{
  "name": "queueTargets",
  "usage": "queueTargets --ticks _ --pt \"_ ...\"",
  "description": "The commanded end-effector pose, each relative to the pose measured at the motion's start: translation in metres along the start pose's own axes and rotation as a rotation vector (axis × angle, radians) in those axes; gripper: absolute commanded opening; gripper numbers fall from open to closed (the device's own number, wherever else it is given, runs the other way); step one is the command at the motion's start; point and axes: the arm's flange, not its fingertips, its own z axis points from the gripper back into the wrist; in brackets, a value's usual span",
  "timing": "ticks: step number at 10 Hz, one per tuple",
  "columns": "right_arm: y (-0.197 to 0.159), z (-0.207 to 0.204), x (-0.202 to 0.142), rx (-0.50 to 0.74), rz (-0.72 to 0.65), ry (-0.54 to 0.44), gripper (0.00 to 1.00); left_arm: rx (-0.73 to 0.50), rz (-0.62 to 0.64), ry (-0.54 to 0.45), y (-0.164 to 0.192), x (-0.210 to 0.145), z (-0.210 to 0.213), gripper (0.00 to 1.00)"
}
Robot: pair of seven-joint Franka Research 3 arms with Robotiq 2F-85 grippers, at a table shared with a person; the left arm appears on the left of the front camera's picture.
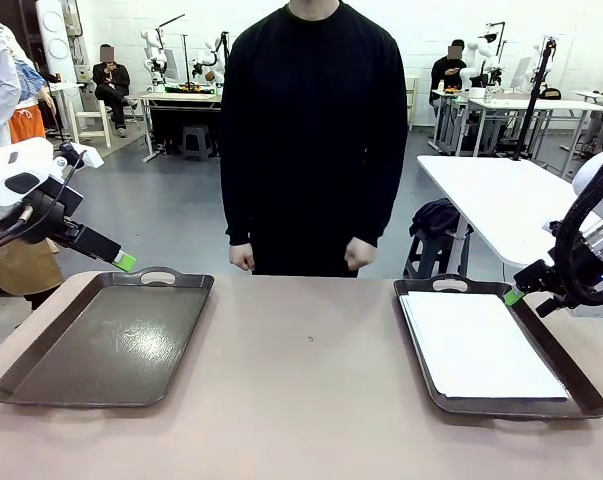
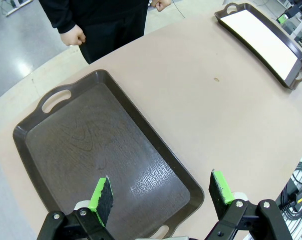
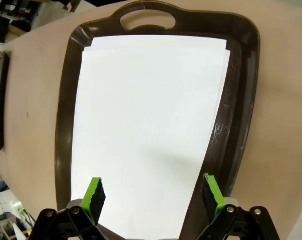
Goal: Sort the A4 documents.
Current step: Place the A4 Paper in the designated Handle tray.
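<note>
A stack of white A4 documents (image 1: 478,345) lies in the dark brown tray (image 1: 568,375) at the table's right; the same sheets (image 3: 145,125) spread below my right gripper (image 3: 154,194), whose green-padded fingers stand open above the tray. In the front view the right gripper (image 1: 516,296) hovers over that tray's right rim. The second dark brown tray (image 1: 106,340) at the left holds nothing. My left gripper (image 2: 161,194) hangs open over this left tray (image 2: 100,155), and in the front view the left gripper (image 1: 124,262) is above its far left corner.
A person in a black top (image 1: 314,130) stands at the far edge, both fists (image 1: 359,254) held close to the body. Bare beige tabletop (image 1: 306,370) stretches between the two trays. A white side table (image 1: 501,195) stands behind the right tray.
</note>
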Motion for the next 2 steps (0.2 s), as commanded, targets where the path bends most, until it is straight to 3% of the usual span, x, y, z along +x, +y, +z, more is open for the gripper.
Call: queueTargets --ticks 1,2 --pt "-0.001 -0.0008 -0.0001 0.0 -0.005 0.002 1.0 -0.009 0.002 -0.004 0.0023 -0.0009 -0.0007 1.0" --pt "-0.001 -0.0008 -0.0001 0.0 -0.005 0.002 1.0 -0.009 0.002 -0.004 0.0023 -0.0009 -0.0007 1.0"
